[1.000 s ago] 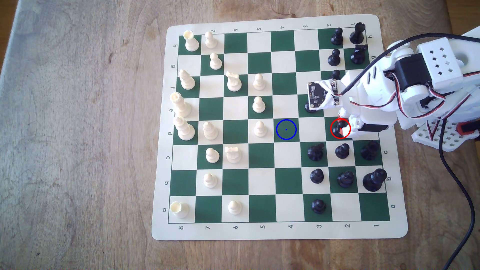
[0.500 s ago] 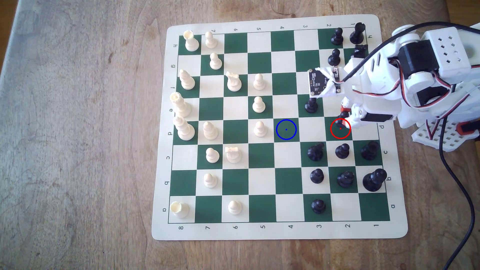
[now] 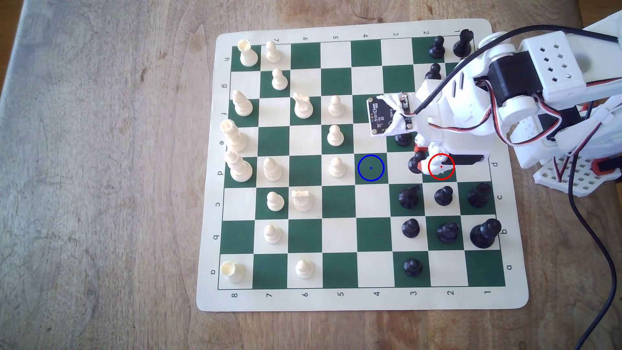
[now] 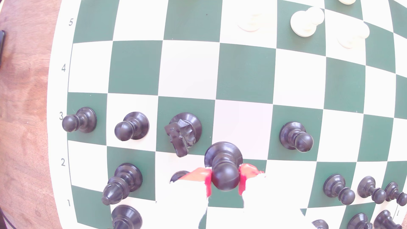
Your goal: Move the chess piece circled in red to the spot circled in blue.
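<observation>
Red-padded jaws are closed on the pawn at its ball head, so your gripper has it lifted clear of the red ring. It hangs over the pale square between that ring and the spot. You are mid-carry: next, travel one more square toward the exterior view's left, then lower. A second ago the pawn sat inside the ring.

tool gripping pawn | blue-ringed square bare
</observation>
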